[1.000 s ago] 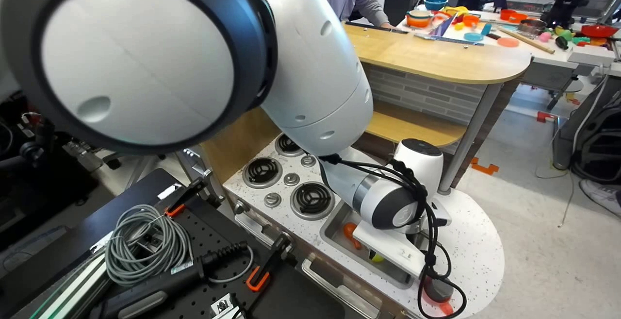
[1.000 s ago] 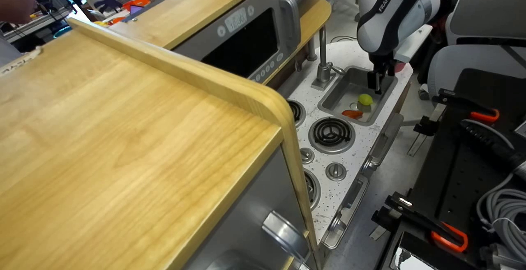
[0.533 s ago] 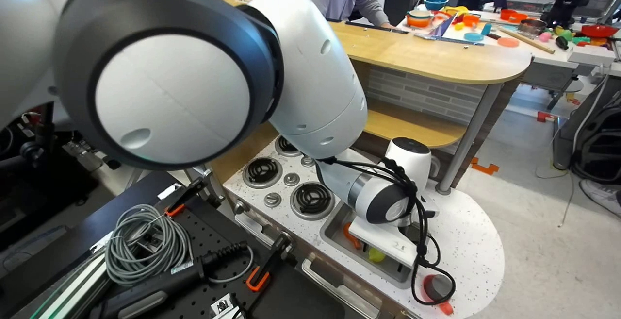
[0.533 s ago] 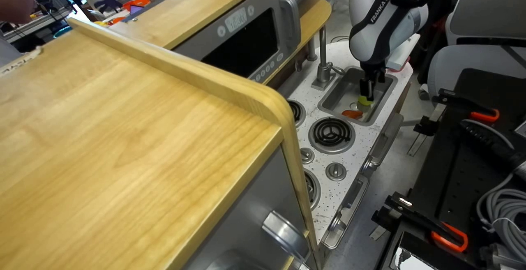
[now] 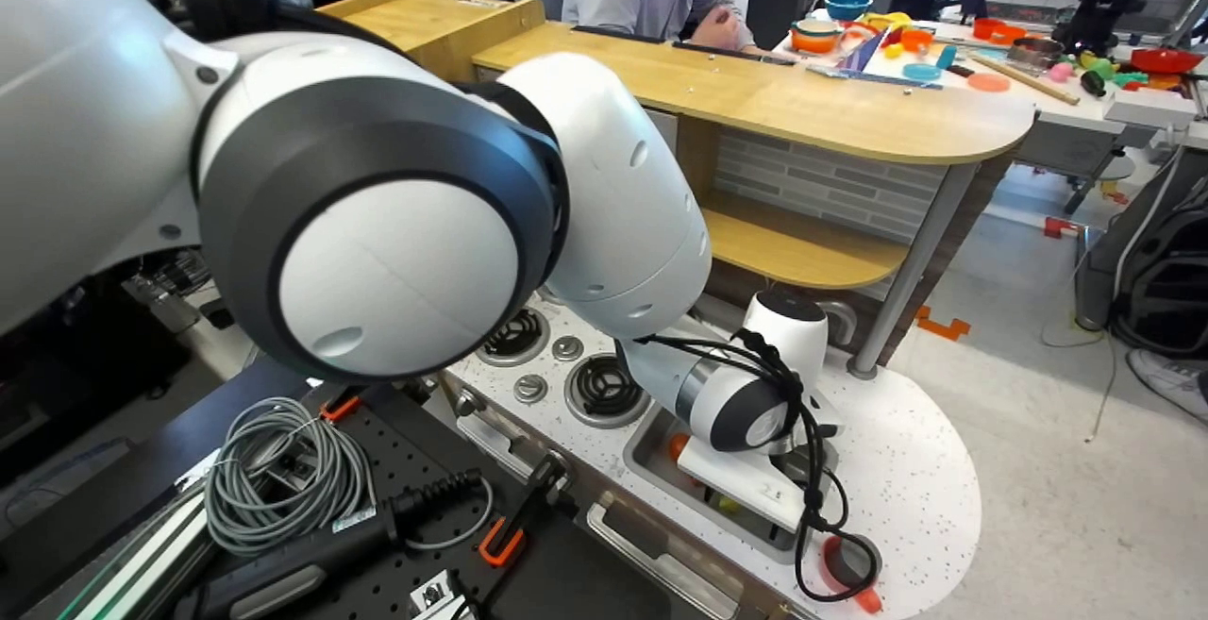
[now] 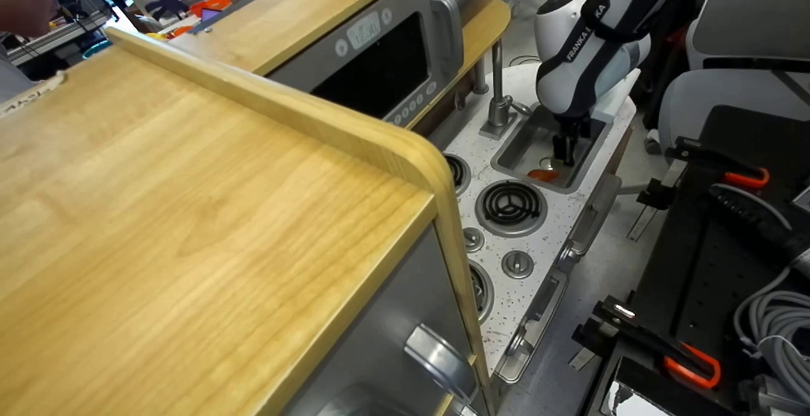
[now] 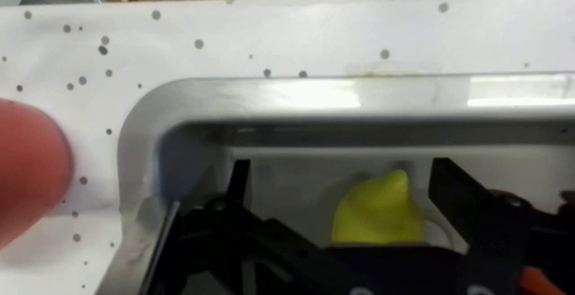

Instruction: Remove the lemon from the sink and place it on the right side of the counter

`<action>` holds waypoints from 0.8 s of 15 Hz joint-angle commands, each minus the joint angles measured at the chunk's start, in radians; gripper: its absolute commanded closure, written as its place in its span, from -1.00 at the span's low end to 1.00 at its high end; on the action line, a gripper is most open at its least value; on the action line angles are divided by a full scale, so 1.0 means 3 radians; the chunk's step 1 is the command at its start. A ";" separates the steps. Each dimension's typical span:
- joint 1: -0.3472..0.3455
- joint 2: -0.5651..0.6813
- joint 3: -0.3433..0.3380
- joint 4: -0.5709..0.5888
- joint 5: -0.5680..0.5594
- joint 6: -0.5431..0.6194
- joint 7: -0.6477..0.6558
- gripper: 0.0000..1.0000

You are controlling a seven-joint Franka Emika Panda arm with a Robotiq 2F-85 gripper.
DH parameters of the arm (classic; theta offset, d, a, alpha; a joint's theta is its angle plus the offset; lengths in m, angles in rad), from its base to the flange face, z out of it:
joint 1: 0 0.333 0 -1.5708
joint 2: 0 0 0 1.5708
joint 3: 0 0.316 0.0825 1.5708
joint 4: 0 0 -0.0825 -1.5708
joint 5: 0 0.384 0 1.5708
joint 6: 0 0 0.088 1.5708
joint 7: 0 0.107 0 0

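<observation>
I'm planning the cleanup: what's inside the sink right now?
A yellow lemon, seen between the open jaws in the wrist view, and an orange-red item lie in the sink. The arm and jaws cover part of it; anything beneath can't be seen.

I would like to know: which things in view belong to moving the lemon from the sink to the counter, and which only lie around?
For the job: lemon, sink, counter, gripper.

Lying around: red cup, orange item in the sink, cable, blue bowl.
</observation>
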 commanded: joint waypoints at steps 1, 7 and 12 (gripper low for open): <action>-0.0013 0.0239 0.0008 0.0296 -0.0091 0.0055 -0.0002 -0.50; -0.0054 0.0111 0.0032 0.0119 -0.0076 0.0152 -0.0053 0.30; -0.0121 -0.0502 -0.0009 -0.0680 -0.0038 0.0685 -0.0240 0.68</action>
